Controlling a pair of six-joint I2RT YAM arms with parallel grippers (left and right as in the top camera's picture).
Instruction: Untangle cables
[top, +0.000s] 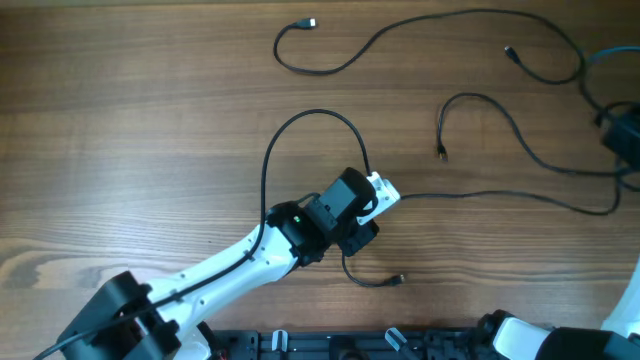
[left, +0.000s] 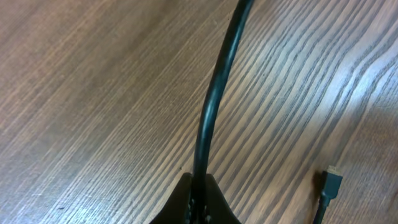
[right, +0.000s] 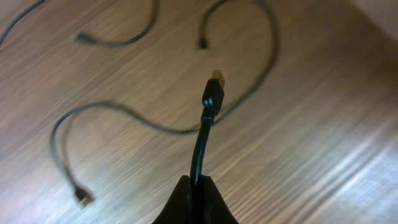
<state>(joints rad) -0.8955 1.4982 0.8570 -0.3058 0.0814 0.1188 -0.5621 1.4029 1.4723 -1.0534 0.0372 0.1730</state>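
Cables (top: 318, 112): one gripped by left end effector (left: 199, 188), one by right end effector (right: 196, 186).

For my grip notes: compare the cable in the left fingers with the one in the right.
The left-held cable is gripped partway along and runs out of view; the right-held cable is gripped near its end, plug showing. The left-held one is close to the table; the right-held one hangs higher. Both are thin, black, and clamped.
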